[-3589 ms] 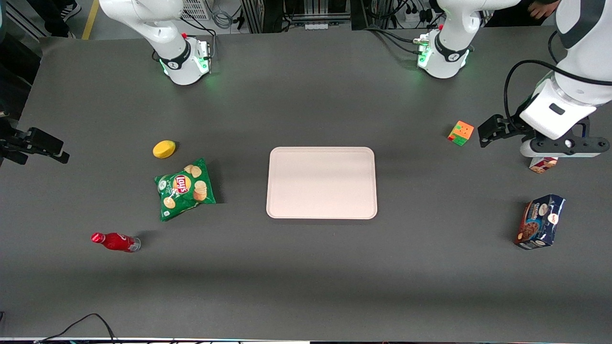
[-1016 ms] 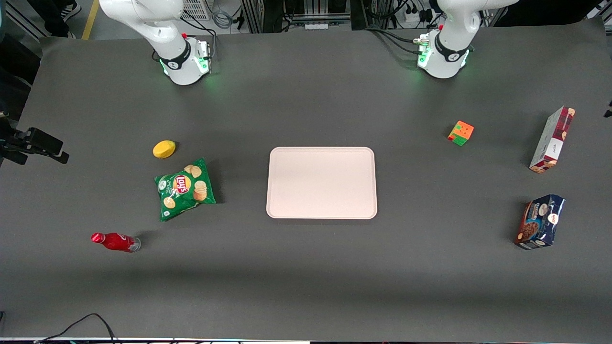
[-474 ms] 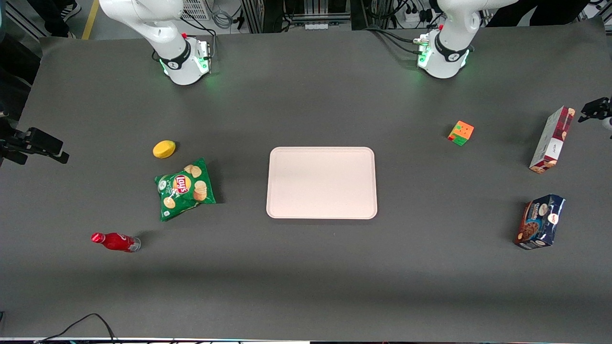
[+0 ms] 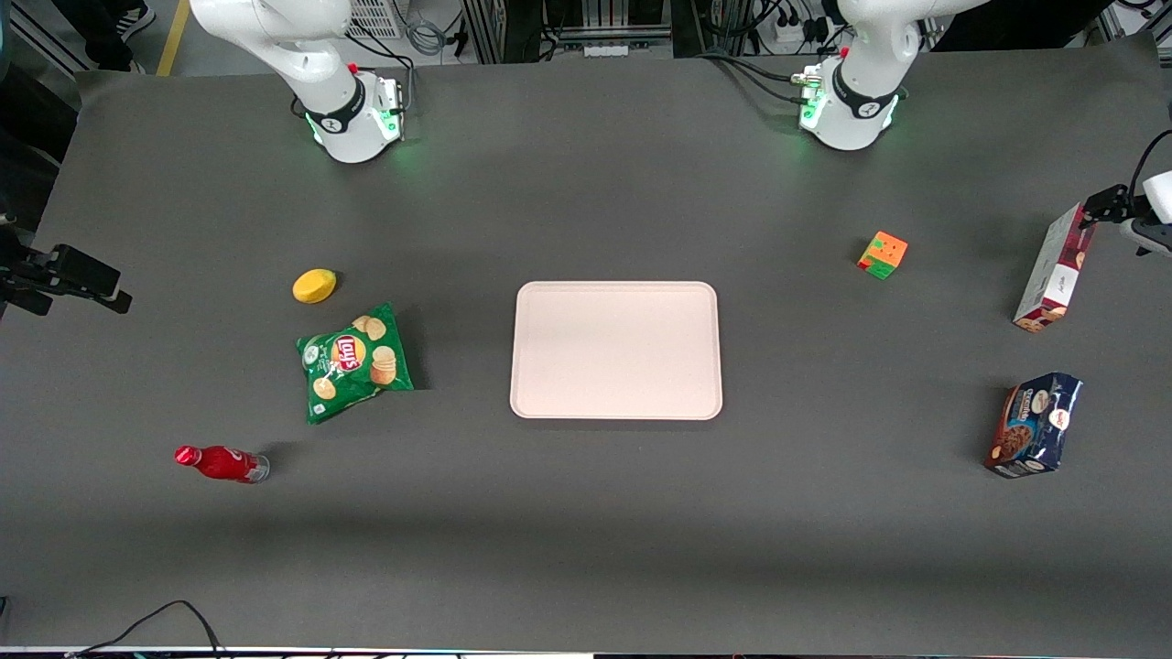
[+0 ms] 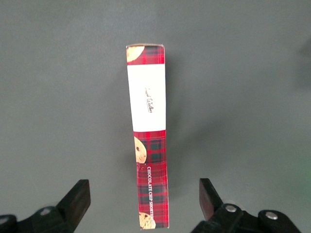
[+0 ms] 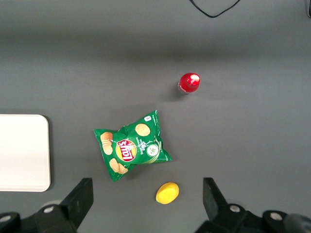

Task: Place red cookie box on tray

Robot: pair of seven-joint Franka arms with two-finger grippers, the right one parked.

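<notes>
The red cookie box [image 4: 1055,270] stands on a long narrow side toward the working arm's end of the table, well apart from the tray [image 4: 615,350]. Its tartan side with a white label faces up. My left gripper [image 4: 1103,207] hovers at the table's edge, beside the box's end that is farther from the front camera. In the left wrist view the red cookie box [image 5: 148,131] lies lengthwise below the gripper [image 5: 144,194]. The fingers [image 5: 77,196] stand wide open on either side of its tartan end, not touching it. The tray is flat, pale pink and bare.
A colour cube [image 4: 883,253] sits between tray and box. A dark blue cookie packet [image 4: 1035,424] lies nearer the front camera than the box. Toward the parked arm's end are a green chips bag [image 4: 353,361], a yellow lemon [image 4: 314,286] and a red bottle [image 4: 220,463].
The left gripper, at the edge of the front view a second ago, has come back in from the table's edge to the box's farther end. The box has not moved.
</notes>
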